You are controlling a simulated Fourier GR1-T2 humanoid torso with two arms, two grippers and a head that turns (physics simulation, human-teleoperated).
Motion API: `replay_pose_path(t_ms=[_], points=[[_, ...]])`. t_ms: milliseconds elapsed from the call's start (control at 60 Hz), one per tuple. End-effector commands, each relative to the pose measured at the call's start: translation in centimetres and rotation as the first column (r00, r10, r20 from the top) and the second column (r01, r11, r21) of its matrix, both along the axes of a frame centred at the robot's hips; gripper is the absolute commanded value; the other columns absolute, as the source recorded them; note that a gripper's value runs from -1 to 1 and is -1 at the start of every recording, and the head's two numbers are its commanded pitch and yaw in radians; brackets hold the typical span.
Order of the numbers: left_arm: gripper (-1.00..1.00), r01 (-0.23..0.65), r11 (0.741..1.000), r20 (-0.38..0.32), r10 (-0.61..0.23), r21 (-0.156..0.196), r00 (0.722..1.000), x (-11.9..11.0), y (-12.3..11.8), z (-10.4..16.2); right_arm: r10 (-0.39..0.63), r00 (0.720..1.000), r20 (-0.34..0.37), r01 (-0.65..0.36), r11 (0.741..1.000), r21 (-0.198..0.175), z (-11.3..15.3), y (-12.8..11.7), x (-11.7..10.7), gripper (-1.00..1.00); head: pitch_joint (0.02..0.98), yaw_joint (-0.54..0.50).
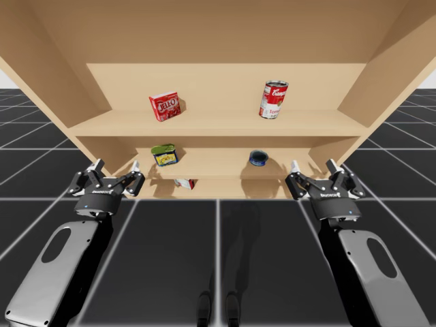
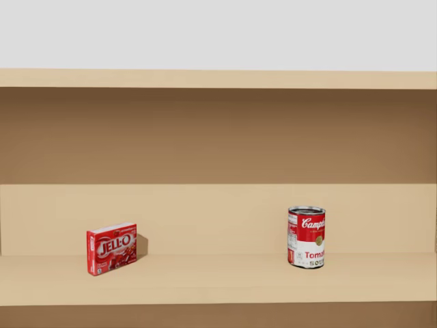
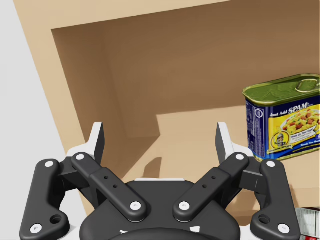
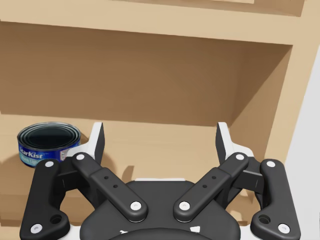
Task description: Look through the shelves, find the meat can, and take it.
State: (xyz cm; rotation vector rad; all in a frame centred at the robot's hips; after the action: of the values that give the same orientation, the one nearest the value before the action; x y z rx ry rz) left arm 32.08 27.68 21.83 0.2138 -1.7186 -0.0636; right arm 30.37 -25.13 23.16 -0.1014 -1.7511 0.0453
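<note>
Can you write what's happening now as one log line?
phase: searching | left gripper: open, short of blue-and-yellow rectangular meat can | right gripper: open | nothing held

In the high view, low and left of centre, a small red-and-white box [image 1: 185, 182] is mostly hidden behind the front edge of the middle shelf [image 1: 218, 170]. Two dark shapes [image 1: 204, 310] at bottom centre are cut off and cannot be identified.

In the left wrist view, the meat can [image 3: 282, 117], ahead of the left gripper [image 3: 160, 132], is cropped by the frame. So is a pale box corner [image 3: 309, 222] beside the gripper's linkage.

In the right wrist view, the right gripper [image 4: 160, 132] covers the lower rim of the blue can [image 4: 47, 142].
</note>
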Motion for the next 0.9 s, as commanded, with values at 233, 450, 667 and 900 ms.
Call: replay_pose_path(t_ms=[233,450,667,900], points=[[-1.00,0.001,1.000,-0.003,-0.001,-0.004,1.000,0.02,0.11,-0.05,-0.018,1.000,-0.013,0.018,0.999,0.026,0.30,-0.08,-0.02,-1.00,0.132,-0.02],[-1.00,0.006,1.000,-0.012,-0.006,-0.011,1.000,0.01,0.11,-0.01,-0.017,1.000,-0.020,0.017,1.000,0.020,0.29,-0.19,0.01,-1.00,0.288,0.03],[-1.00,0.011,1.000,-0.019,-0.011,-0.017,1.000,0.05,0.16,0.01,-0.009,1.000,-0.029,0.009,1.000,0.004,0.14,-0.09,0.02,-1.00,0.452,0.19],[-1.00,0.017,1.000,-0.019,-0.018,-0.020,1.000,0.08,0.24,0.01,-0.003,0.999,-0.034,0.003,1.000,-0.005,0.03,0.06,0.07,-1.00,0.573,0.32]])
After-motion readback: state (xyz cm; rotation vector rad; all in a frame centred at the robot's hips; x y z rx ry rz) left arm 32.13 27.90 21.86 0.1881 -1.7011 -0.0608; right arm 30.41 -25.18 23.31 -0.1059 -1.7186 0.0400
